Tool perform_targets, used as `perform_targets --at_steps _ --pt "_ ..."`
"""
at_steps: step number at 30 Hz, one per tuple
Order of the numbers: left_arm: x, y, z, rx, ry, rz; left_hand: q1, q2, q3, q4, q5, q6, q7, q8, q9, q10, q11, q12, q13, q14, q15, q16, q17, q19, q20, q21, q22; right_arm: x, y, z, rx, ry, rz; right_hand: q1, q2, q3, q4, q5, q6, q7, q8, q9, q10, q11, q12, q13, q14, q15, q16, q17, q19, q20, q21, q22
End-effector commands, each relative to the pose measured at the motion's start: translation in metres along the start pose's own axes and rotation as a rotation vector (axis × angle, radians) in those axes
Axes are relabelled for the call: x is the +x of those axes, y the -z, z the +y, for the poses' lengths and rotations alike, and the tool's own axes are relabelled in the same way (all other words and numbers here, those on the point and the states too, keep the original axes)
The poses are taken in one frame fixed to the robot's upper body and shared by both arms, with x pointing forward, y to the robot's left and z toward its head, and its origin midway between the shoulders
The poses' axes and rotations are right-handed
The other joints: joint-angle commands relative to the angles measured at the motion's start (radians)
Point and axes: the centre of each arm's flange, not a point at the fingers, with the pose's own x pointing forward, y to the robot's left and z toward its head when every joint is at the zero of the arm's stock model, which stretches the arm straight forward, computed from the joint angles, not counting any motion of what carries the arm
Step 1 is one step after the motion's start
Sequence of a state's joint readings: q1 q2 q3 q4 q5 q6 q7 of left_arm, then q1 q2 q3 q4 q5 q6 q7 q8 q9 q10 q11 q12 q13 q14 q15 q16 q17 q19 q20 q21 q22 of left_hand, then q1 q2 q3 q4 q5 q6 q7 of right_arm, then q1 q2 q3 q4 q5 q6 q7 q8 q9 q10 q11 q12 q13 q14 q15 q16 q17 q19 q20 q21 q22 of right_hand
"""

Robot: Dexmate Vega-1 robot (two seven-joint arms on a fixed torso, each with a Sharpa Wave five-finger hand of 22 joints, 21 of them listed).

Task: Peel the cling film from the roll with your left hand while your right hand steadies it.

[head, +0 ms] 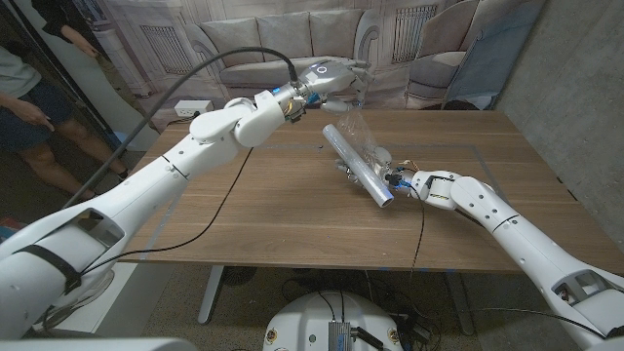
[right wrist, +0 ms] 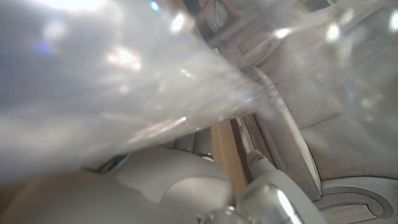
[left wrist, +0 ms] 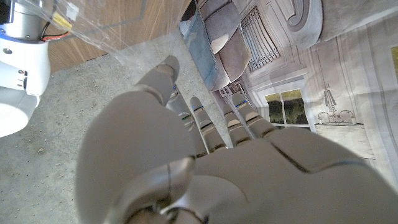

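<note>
Behind the brown wooden table hangs a printed backdrop of a grey sofa and pale panelled walls, with a bare concrete wall to the right and part of a person in dark clothes standing at the far left. On the table's far left edge sits a white power strip. Both white robot arms reach in from the near corners, and a black cable arcs over the left one. Held slantwise above the table right of centre is the shiny silver roll of cling film, its far end pointing toward the backdrop and its near end at the right hand, which grips that near end and holds it up; in the right wrist view the blurred roll lies close across the hand, so the exact lay of the fingers cannot be told. A crumpled, transparent sheet of film rises from the roll's far part up to the left hand, which is lifted above the far edge of the table and pinches the sheet's upper end. In the left wrist view the left hand's fingers are curled forward together, and a clear band of film stretches just beyond them toward the table.
</note>
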State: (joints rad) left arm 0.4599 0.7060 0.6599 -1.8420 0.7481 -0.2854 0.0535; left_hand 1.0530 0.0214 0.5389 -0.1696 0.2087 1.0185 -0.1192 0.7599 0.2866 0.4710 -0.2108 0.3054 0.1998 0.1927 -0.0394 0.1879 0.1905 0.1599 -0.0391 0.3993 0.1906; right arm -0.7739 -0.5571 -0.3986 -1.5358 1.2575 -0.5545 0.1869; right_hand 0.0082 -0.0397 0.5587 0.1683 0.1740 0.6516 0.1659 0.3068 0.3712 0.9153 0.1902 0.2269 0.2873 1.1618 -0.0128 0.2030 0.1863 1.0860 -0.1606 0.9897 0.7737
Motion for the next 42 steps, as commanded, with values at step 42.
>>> perform_targets --at_steps 42 --pt "-0.031 0.001 0.018 0.004 -0.113 0.064 -0.009 -0.028 0.057 0.006 0.061 0.11 0.132 0.03 0.052 0.022 -0.003 -0.012 0.004 0.005 -0.131 0.001 0.004 0.005 -0.004 0.001 0.001 0.003 0.006 -0.004 0.089 0.095 0.006 -0.017 0.056 0.023 0.014 0.003 0.163 0.025 0.018 -0.019 0.174 -0.028 0.046 -0.059 0.15 -0.018 0.025 -0.001 0.079 -0.052 -0.044 -0.039"
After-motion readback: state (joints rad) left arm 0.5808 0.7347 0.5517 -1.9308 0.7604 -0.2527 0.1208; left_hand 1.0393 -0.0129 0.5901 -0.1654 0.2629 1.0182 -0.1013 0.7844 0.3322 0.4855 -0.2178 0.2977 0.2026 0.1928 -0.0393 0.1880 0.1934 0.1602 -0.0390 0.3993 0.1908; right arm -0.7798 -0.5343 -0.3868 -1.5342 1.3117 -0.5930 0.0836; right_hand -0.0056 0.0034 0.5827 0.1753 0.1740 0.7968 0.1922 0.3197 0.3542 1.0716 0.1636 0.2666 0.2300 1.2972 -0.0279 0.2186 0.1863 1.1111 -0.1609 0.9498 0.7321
